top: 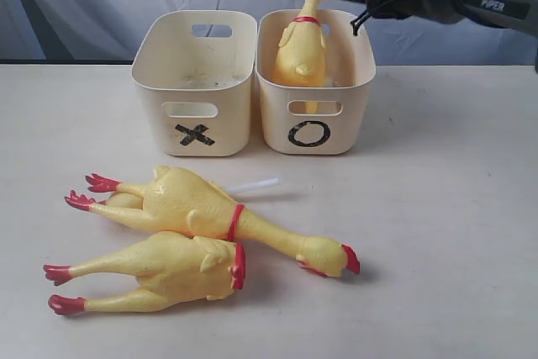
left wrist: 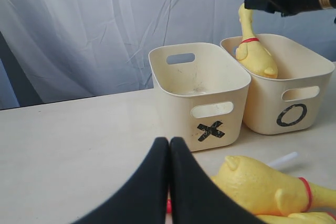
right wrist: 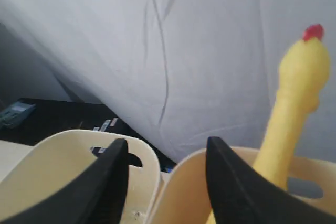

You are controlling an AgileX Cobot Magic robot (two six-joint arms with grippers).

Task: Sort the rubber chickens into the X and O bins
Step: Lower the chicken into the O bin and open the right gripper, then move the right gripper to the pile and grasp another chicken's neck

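Note:
Two cream bins stand side by side: the X bin [top: 193, 81] on the left and the O bin [top: 315, 81] on the right. One rubber chicken [top: 301, 48] stands neck-up inside the O bin. A whole chicken [top: 218, 212] and a headless body [top: 160, 271] lie on the table in front, with a white tube [top: 252, 184] sticking out behind them. My right gripper [right wrist: 167, 148] hovers open above the bins with nothing between its fingers. The standing chicken's neck [right wrist: 294, 103] rises just outside one finger. My left gripper [left wrist: 169, 142] is shut and empty, high over the table.
A grey curtain hangs behind the table. The X bin [left wrist: 199, 87] has nothing in it. Dark equipment shows behind the bins in the right wrist view.

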